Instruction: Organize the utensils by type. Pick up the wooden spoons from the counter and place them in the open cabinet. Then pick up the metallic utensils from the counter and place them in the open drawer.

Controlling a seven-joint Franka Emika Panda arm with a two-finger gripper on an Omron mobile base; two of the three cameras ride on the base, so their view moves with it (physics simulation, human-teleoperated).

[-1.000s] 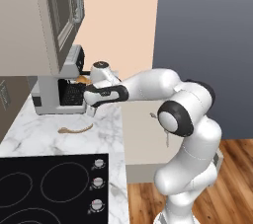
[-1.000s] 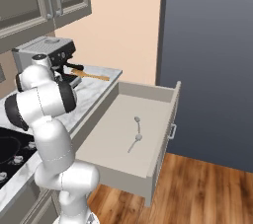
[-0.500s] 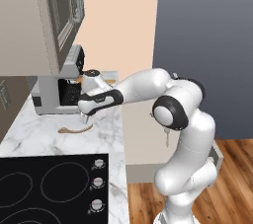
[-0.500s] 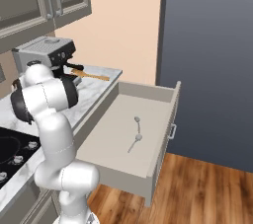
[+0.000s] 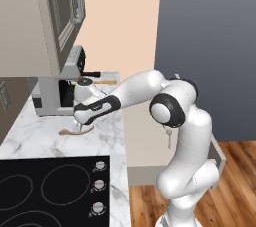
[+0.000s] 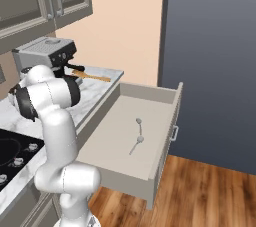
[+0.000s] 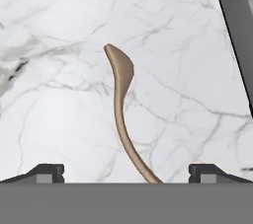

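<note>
Down comes the arm since a second ago, dropping from in front of the coffee machine to the marble, and now the end effector [image 7: 126, 171] hangs low over the bench [image 5: 35, 126] with its tips spread wide, nothing between them.

Right beneath it lies a tan curved spoon [image 7: 121, 104], flat on the white stone, its handle running back toward the tips and its bowl pointing away (from the hand it sits almost dead centre in the gap). From the left base view the same spoon [image 5: 75, 131] shows just below the dark wrist, near the bench's front part, short of the cooktop [image 5: 45, 191] with its three knobs.

Over on the right side, the open drawer [image 6: 165, 121] stands pulled out from the bench, and two small metal spoons [image 6: 138, 133] lie on its pale floor, roughly end to end.

Further back, the coffee machine [image 6: 45, 53] stands against the wall, and a wooden spoon [image 6: 92, 76] rests on the marble just beside it, near the far edge. Above, the wall cabinet [image 5: 62, 11] hangs with its doors shut.
</note>
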